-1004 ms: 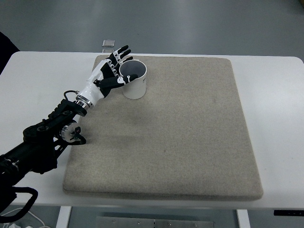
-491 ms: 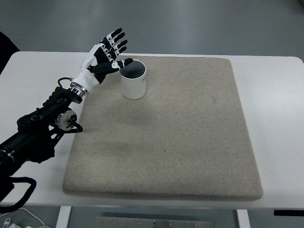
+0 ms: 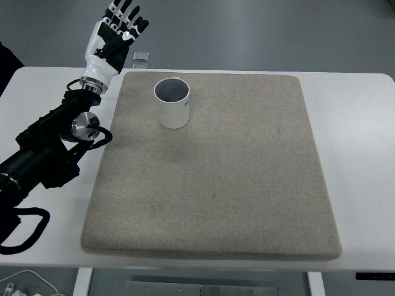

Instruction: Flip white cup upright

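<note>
A white cup (image 3: 173, 103) stands upright, mouth up, on the beige mat (image 3: 234, 172) near its far left corner. My left hand (image 3: 116, 32) is raised up and to the left of the cup, well clear of it. Its fingers are spread and it holds nothing. The black left arm (image 3: 49, 154) comes in from the lower left. The right arm is out of view.
The mat lies on a white table (image 3: 352, 123). A small clear square object (image 3: 141, 57) lies just beyond the table's far edge, near the hand. A dark shape shows at the left edge.
My left hand has let go of the cup's rim and lifted away up and to the left. The cup stays upright in place.
</note>
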